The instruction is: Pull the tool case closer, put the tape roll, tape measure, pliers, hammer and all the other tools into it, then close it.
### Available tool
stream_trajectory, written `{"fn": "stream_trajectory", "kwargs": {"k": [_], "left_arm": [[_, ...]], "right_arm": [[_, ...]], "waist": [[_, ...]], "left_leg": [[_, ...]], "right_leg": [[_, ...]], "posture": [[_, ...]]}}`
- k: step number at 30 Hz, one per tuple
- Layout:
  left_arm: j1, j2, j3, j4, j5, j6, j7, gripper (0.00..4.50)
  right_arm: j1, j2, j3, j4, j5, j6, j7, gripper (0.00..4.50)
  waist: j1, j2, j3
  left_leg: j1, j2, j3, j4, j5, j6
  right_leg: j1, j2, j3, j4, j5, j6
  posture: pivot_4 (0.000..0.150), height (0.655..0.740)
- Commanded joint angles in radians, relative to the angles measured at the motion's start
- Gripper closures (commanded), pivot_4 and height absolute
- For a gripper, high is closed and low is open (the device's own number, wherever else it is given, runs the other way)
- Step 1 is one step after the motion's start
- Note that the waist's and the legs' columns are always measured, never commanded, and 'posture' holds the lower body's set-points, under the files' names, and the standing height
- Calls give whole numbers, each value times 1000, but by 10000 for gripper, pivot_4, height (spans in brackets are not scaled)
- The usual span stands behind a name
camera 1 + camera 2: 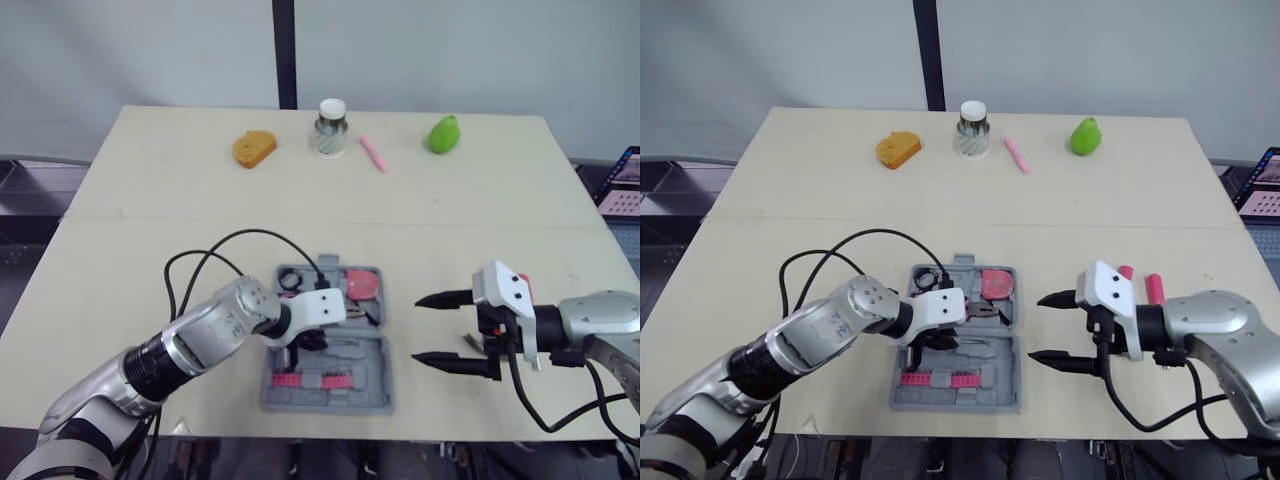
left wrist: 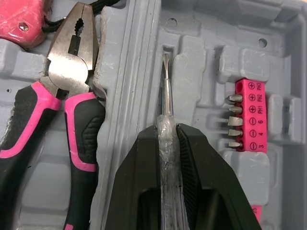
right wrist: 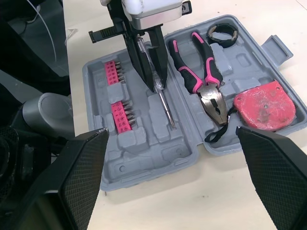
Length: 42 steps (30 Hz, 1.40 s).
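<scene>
1. Left wrist view: we have the screwdriver [image 2: 166, 91] pinched between the fingers of our left gripper [image 2: 167, 132]. Its shaft points along a slot in the open case [image 3: 158, 158], beside the pink bits [image 2: 250, 115].
2. The pliers [image 3: 204, 76], tape measure [image 3: 264, 105] and tape roll [image 3: 224, 33] lie in the case's far half.
3. Our left arm reaches in from the left, bent over the near half. Our right gripper [image 1: 417, 328] hangs spread wide and empty, just right of the case, above the table [image 1: 150, 200].
4. Behind the right gripper two pink pieces [image 1: 1155, 288] peek out, perhaps tool handles, and most of them is covered.
</scene>
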Motion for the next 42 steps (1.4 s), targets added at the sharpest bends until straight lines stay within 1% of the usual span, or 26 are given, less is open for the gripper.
{"fn": "stream_trajectory", "kwargs": {"k": [1,21,23,24,25,26,27,28,29,30,31,36,39,40,42], "left_arm": [[2,-4,1,-4,18,-21,-14,44354],[23,-23,7,5,46,-42,-28,44354],[22,-23,15,-2,39,-35,-33,34151],[21,-18,17,-10,34,-33,-40,31178],[20,-15,19,-15,32,-31,-46,26726],[19,-11,22,-24,28,-28,-53,21126],[15,-7,33,-37,19,-16,-62,16747],[12,-4,42,-47,13,-7,-69,10891],[10,-3,54,-57,3,3,-75,6627],[9,-3,61,-64,-3,10,-79,1110],[0,-4,84,-80,-20,33,-83,420],[-29,-55,222,-137,-135,166,-84,420],[-38,-66,303,-154,-188,222,-73,420],[-32,-65,331,-158,-205,229,-73,420],[8,-32,361,-153,-207,159,-80,420]], "right_arm": [[-7,-13,-44,-31,23,-2,-8,0],[2,-18,-52,-43,39,6,-18,0],[3,-18,-53,-44,40,6,-18,0],[4,-19,-53,-45,41,7,-19,0],[5,-19,-53,-45,42,7,-19,0],[4,-19,-54,-46,43,8,-19,0],[2,-19,-55,-46,47,10,-19,0],[1,-18,-56,-46,48,11,-19,0],[0,-17,-57,-46,49,12,-18,0],[0,-17,-58,-46,50,13,-18,0],[0,-16,-60,-47,53,15,-17,0],[-8,-12,-60,-44,63,20,-18,0],[-20,-12,-52,-36,61,19,-19,0],[-27,-11,-50,-31,60,17,-19,0],[-41,-8,-46,-21,55,13,-20,0]], "waist": [[0,0,0],[0,0,0],[0,0,0],[0,0,0],[0,0,0],[1,0,0],[1,0,0],[0,0,0],[0,0,0],[0,0,0],[0,0,0],[1,0,0],[-1,0,0],[-1,0,0],[-4,0,0]], "left_leg": [[0,0,0,0,0,0],[0,0,0,0,0,0],[0,0,0,0,0,0],[0,0,0,0,0,0],[0,0,0,0,0,0],[0,0,0,0,0,0],[0,0,0,1,0,0],[0,0,0,1,0,0],[0,0,0,1,0,0],[0,0,0,1,0,0],[0,0,0,1,0,0],[0,0,-1,1,0,1],[0,0,-1,1,0,1],[0,0,-1,1,0,1],[0,0,-1,1,0,1]], "right_leg": [[0,0,0,0,0,0],[0,0,0,0,0,0],[0,0,0,1,0,0],[0,0,0,1,0,0],[0,0,0,1,0,0],[0,0,0,1,0,0],[0,0,0,1,0,0],[0,0,0,1,0,0],[0,0,0,1,0,0],[0,0,0,1,0,0],[0,0,0,1,0,0],[0,0,0,1,0,0],[1,0,0,1,0,0],[1,0,0,1,0,0],[0,0,0,1,0,0]], "posture": [[1500,7400],[1500,7400],[1500,7400],[1500,7400],[1500,7400],[1500,7400],[1500,7400],[1500,7400],[1500,7400],[1500,7400],[1500,7400],[1500,7400],[1500,7400],[1500,7400],[1500,7400]]}}
